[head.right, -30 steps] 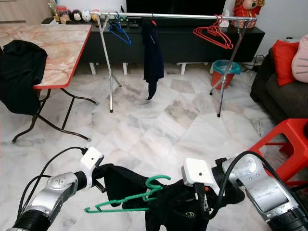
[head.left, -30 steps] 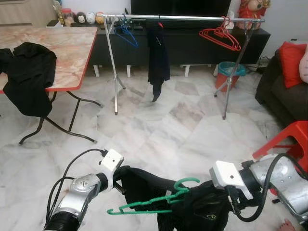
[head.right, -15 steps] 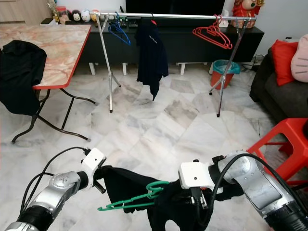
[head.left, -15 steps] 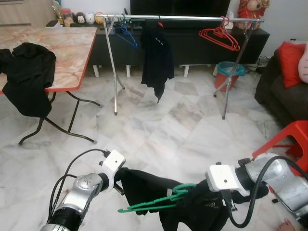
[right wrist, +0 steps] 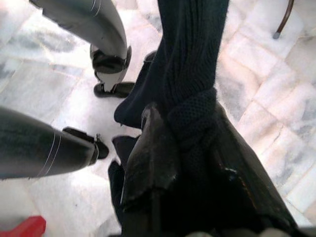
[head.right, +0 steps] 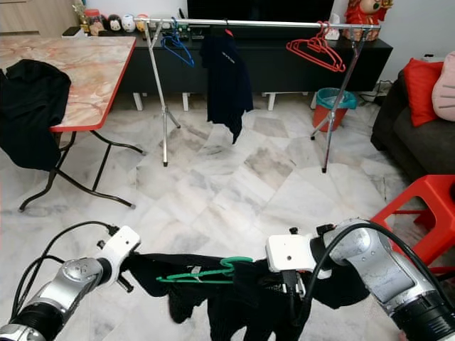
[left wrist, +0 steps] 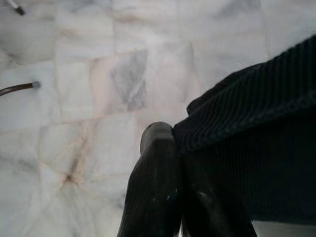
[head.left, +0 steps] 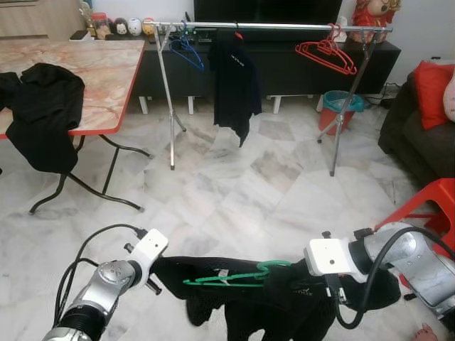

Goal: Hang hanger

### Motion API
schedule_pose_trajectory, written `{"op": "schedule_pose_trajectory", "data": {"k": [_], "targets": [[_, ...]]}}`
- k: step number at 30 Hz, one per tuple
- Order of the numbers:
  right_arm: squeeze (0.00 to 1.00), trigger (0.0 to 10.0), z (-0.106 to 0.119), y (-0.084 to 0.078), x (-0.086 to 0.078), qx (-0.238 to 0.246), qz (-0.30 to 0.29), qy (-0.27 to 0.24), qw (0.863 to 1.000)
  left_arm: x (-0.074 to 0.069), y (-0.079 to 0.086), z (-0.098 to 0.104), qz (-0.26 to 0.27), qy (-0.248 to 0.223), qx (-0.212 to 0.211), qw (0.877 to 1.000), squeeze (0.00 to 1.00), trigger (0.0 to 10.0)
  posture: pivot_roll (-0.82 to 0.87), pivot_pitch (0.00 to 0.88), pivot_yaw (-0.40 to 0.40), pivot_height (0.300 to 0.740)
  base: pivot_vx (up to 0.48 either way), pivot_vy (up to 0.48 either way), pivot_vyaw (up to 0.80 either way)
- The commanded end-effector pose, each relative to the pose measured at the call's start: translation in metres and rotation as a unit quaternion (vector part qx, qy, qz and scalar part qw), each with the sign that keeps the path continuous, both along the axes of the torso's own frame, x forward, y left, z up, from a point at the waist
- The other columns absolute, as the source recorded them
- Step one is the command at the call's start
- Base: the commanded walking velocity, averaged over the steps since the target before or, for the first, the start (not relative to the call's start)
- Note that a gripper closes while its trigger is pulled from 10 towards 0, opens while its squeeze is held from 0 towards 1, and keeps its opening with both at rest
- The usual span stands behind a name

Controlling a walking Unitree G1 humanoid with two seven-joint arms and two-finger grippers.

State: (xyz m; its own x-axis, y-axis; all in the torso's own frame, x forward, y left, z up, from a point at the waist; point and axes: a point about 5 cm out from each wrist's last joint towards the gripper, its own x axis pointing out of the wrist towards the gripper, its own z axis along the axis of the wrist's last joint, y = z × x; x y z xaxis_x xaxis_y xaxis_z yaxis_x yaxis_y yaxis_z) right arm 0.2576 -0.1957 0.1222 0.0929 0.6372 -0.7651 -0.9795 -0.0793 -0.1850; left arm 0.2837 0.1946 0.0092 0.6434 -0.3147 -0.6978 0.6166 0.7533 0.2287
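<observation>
A green hanger lies nearly level inside the neck of a black knitted garment, stretched low between my two arms. My left gripper is shut on the garment's left edge. Shut on a bunched fold at its right side is my right gripper, and the rest of the cloth hangs below. Across the room stands the clothes rail. It carries a blue hanger, a hung black top and red hangers.
A marble-topped folding table with black clothing draped over it stands at the left. A red stool and a dark sofa are at the right, a red bin with a teal liner sits behind the rail. Open marble floor lies between.
My arms have spread apart, pulling the garment out wide, and the green hanger has dropped from tilted to nearly level. The black top on the rail has swung round.
</observation>
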Motion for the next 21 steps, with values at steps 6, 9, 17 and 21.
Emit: {"op": "schedule_pose_trajectory", "data": {"k": [6, 9, 17, 21], "targets": [[0.0, 0.0, 0.007, -0.038, 0.002, -0.107, -0.023, -0.015, 0.994, -0.022, 0.066, -0.012, 0.097, 0.045, 0.113, 0.988, 0.0, 10.0, -0.06, 0.0, 0.006, 0.74, 0.0, 0.0, 0.0], [0.0, 0.0, 0.006, -0.036, 0.005, -0.108, -0.026, -0.029, 0.993, -0.019, 0.066, -0.01, 0.097, 0.042, 0.111, 0.988, 0.0, 10.0, -0.06, 0.0, 0.005, 0.74, 0.0, 0.0, 0.0], [0.0, 0.0, 0.007, -0.027, 0.021, -0.081, -0.06, -0.097, 0.99, -0.015, 0.062, -0.007, 0.09, 0.036, 0.105, 0.99, 0.0, 10.0, -0.05, 0.0, 0.002, 0.74, 0.0, 0.0, 0.0], [0.0, 0.0, 0.008, -0.023, 0.025, -0.07, -0.068, -0.116, 0.989, -0.016, 0.06, -0.008, 0.085, 0.039, 0.103, 0.99, 0.0, 10.0, -0.05, 0.0, 0.001, 0.74, 0.0, 0.0, 0.0]]}}
